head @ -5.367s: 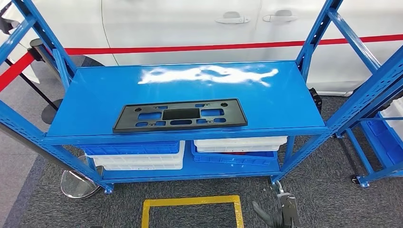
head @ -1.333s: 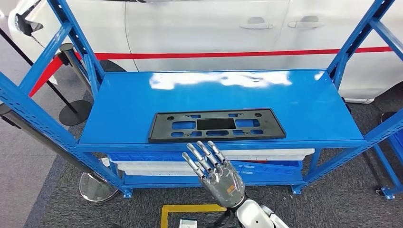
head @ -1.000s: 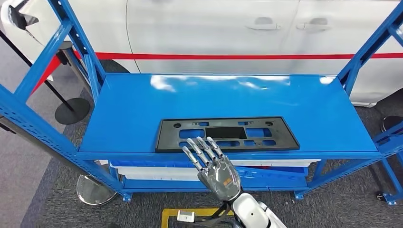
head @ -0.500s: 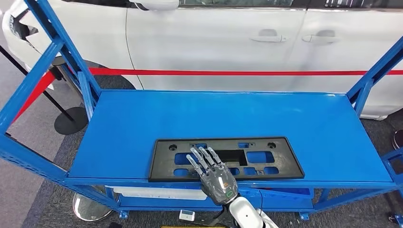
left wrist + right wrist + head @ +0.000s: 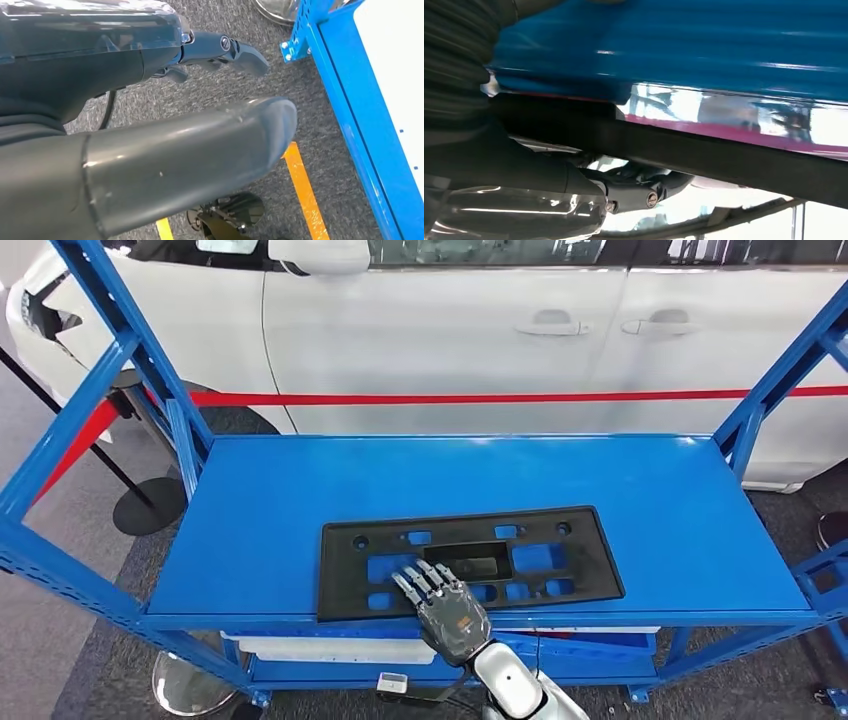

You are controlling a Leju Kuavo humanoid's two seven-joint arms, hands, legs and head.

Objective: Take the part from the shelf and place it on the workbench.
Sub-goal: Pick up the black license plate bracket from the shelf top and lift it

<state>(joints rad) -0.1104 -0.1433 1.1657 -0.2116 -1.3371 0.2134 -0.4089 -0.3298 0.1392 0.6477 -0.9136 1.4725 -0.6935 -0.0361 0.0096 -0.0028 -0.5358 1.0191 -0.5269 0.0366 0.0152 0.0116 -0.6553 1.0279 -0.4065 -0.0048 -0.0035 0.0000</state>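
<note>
**Right hand on the near edge of the part, shelf top**

Near to far, head view. At bottom centre the right hand [image 5: 447, 608] comes up from the lower edge, back of the hand to the camera, fingers [image 5: 420, 581] straight and a bit apart. They lie over the near edge of the black part [image 5: 560, 565]. The hand grips it between thumb and fingers.

In the right wrist view the part [image 5: 724, 150] is a dark band across the frame, between the hand's thumb and fingers, with the blue shelf top [image 5: 674, 45] by it.

Left hand [image 5: 200, 90]: seen in the left wrist view, w/ thick thumb and dark fingers [image 5: 235, 50] apart, nothing between them, above grey carpet [image 5: 310, 85] and a yellow floor line [image 5: 305, 190].

The part is at the shelf top [image 5: 300, 490], its near edge held up, centre of the frame, close to the front edge, long side approx. parallel to it. Below the top, white bins [image 5: 320, 645] at lower centre.

Farther, upper half: red barrier tape [image 5: 500, 398], then a white car [image 5: 450, 320] w/ two door handles.
</note>
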